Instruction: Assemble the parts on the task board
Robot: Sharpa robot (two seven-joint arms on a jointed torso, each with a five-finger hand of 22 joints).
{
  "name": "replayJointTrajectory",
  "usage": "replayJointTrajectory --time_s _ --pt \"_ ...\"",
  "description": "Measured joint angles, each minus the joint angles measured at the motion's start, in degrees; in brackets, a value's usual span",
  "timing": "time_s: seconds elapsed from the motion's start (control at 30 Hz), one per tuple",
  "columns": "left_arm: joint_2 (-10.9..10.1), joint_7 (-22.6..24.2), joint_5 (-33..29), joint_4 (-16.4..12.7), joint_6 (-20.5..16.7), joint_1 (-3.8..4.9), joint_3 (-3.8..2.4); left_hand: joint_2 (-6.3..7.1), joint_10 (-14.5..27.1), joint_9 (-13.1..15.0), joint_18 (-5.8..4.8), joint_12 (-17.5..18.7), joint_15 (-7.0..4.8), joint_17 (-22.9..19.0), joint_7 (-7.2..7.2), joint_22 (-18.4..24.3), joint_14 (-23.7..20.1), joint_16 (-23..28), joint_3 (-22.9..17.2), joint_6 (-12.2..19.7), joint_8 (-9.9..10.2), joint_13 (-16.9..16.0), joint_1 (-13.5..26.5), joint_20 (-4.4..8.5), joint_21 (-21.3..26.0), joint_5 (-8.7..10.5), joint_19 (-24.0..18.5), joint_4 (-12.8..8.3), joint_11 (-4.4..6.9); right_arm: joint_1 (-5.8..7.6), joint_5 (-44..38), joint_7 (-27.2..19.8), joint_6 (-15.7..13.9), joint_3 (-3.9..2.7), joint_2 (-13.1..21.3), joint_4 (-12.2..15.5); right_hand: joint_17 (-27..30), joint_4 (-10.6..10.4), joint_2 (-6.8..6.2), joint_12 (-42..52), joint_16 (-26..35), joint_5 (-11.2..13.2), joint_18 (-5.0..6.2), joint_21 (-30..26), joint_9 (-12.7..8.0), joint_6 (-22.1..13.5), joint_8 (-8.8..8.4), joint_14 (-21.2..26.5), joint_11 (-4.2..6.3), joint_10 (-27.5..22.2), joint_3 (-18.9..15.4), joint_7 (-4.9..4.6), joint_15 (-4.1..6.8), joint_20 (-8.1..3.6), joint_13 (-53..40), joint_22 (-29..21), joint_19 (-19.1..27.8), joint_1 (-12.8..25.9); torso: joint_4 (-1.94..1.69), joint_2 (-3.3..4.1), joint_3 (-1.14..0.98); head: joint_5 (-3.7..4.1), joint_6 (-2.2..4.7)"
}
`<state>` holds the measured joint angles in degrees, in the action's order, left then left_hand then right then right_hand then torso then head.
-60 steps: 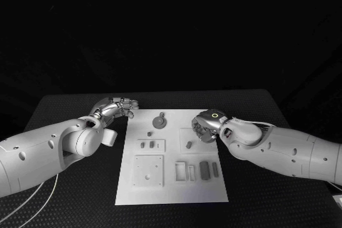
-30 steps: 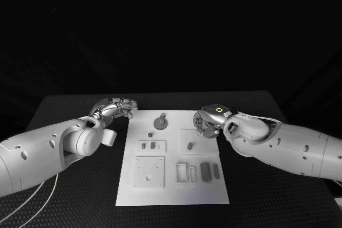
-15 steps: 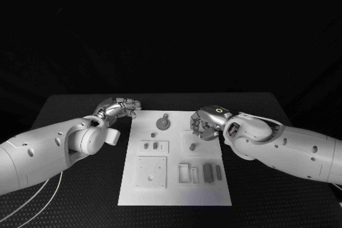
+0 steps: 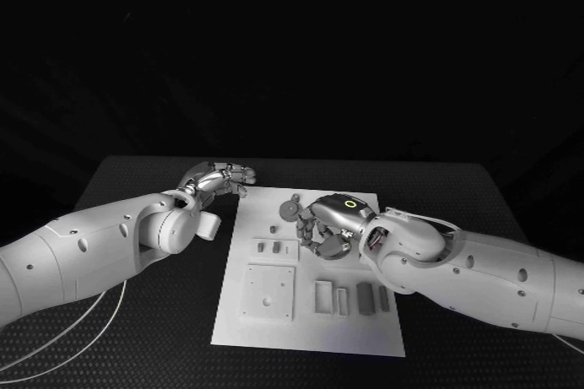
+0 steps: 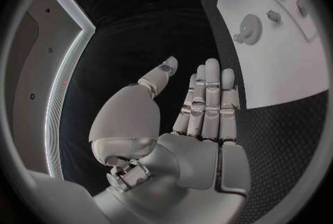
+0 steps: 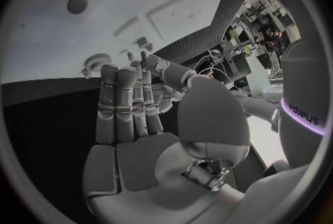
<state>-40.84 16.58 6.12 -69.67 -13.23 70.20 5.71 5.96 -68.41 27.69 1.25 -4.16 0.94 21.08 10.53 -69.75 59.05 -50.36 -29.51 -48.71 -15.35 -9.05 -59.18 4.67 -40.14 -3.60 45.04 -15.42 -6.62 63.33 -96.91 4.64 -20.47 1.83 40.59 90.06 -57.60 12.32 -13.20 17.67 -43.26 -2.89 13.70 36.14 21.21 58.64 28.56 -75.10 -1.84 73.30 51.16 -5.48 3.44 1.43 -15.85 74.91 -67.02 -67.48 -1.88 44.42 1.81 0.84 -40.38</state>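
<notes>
Lying flat near the far end of the task board point(image 4: 244, 321), the round part point(image 4: 291, 210) with its small tab looks like a light, stiff moulded piece; I judge it slick and thin, best pinched across its rim or by the tab. The board sits in the middle of the black table point(image 4: 487, 195). Its raised frames act as shallow trays: 1 small square frame point(image 4: 274, 249) holds 2 short pegs, while a larger square plate point(image 4: 269, 292) has small holes. Near the board's right edge, upright slots point(image 4: 327, 297) stand beside 2 dark bars point(image 4: 364, 295). The right hand point(image 4: 321, 229) hovers over the board just beside the round part, fingers curled and close together, holding a small part. The left hand point(image 4: 226, 177) rests off the board's far left corner, fingers extended side by side, empty.
</notes>
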Motion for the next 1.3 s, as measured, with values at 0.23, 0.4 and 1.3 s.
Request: replayJointTrajectory --time_s 0.23,0.4,1.3 --pt "0.85 0.05 -0.11 0.91 -0.08 0.29 -0.01 0.0 0.0 0.0 0.5 0.0 0.0 0.04 0.0 -0.01 0.0 0.0 0.15 0.0 0.0 0.0 0.0 0.0 0.22 0.0 0.0 0.15 0.0 -1.24 -1.97 -0.27 -0.05 2.02 -2.26 -0.27 0.06 0.0 0.0 -0.01 0.0 0.0 0.0 0.0 0.07 -0.06 -0.01 0.0 0.0 -0.01 0.0 -0.06 0.0 0.0 0.0 0.0 0.0 0.0 -0.04 0.05 0.02 -0.77 -0.13" --pt "1.18 0.06 -0.14 1.11 -0.11 0.35 -0.01 0.0 0.01 0.0 0.57 0.0 0.0 0.05 0.0 -0.01 0.0 0.0 0.15 0.0 0.0 0.0 0.0 -0.01 0.22 0.0 -0.01 0.15 0.02 -2.01 -3.12 -0.38 -0.04 2.7 -3.41 -0.71 0.06 0.01 0.0 -0.01 0.0 0.01 0.01 0.0 0.07 -0.07 -0.01 0.0 0.0 -0.01 -0.01 -0.07 0.0 0.01 0.0 -0.01 0.0 0.0 -0.04 0.14 0.01 -1.43 -0.45" --pt "1.55 0.09 -0.22 1.23 -0.11 0.43 0.0 0.0 -0.05 0.01 0.5 0.0 0.0 0.15 0.06 -0.05 0.0 0.22 0.15 0.35 0.0 0.0 0.0 0.11 0.22 0.0 0.13 0.15 0.11 -3.43 -6.49 -0.48 0.28 4.46 -5.68 -1.77 0.24 0.34 -0.01 -0.05 -0.02 0.02 0.02 0.21 0.28 -0.1 -0.17 0.03 -0.05 -0.28 0.0 -0.09 0.03 -0.01 -0.31 0.03 -0.03 -0.01 0.07 0.2 -0.07 -3.55 -1.89"
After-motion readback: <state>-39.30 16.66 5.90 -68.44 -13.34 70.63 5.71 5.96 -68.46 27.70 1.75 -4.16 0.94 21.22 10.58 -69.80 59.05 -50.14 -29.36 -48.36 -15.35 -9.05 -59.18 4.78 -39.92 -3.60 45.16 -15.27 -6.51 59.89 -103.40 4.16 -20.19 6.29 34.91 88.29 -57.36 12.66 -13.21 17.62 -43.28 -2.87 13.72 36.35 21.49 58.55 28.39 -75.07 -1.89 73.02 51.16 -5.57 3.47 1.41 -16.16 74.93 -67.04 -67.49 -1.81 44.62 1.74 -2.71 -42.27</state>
